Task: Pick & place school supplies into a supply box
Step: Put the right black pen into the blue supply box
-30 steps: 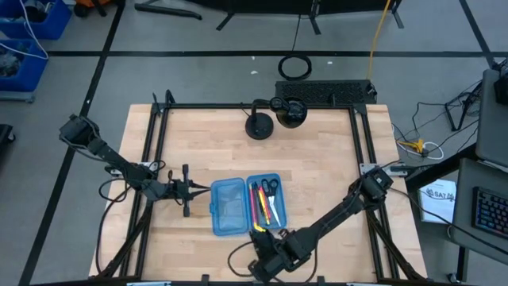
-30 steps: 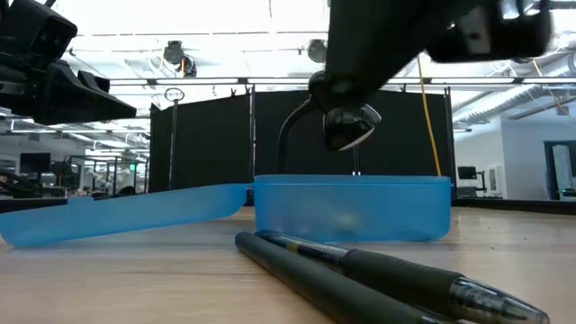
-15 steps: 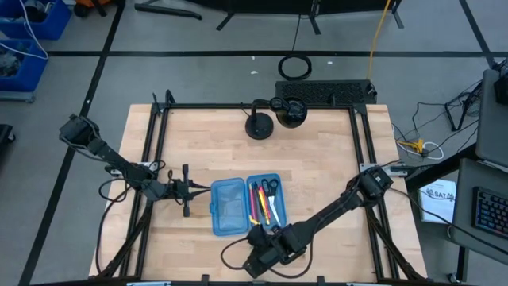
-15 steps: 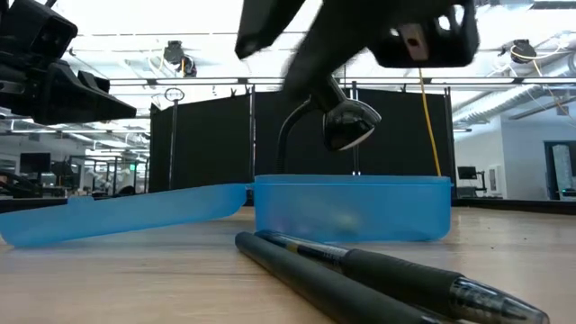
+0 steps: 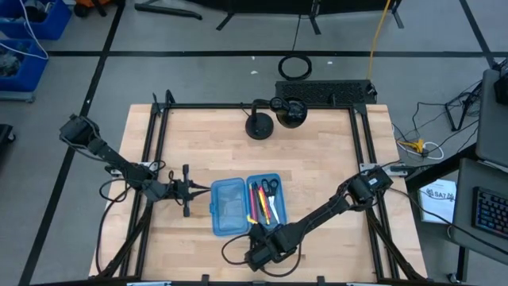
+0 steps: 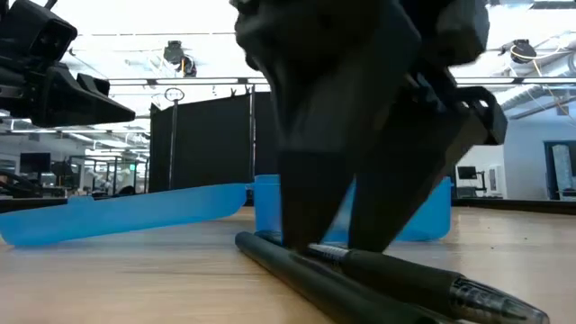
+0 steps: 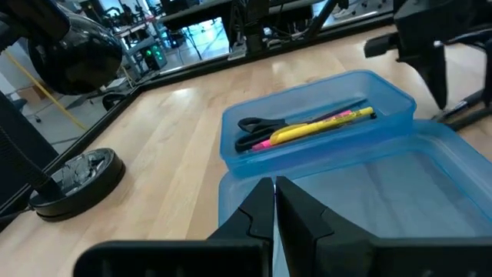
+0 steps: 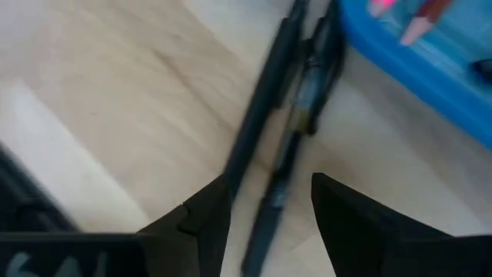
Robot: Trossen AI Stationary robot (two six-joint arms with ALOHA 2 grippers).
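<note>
Left gripper (image 5: 193,190), fingers pressed together, waits just left of the supply box (image 5: 226,206), whose right half holds scissors (image 5: 270,187) and coloured pens (image 5: 260,200). Right gripper (image 8: 265,201), fingers spread, straddles two black pens (image 6: 360,274) lying on the table (image 5: 317,159) beside the box's near edge.

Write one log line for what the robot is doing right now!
right gripper: open, straddling black pens on table | left gripper: shut, beside supply box | box: open, holds supplies
</note>
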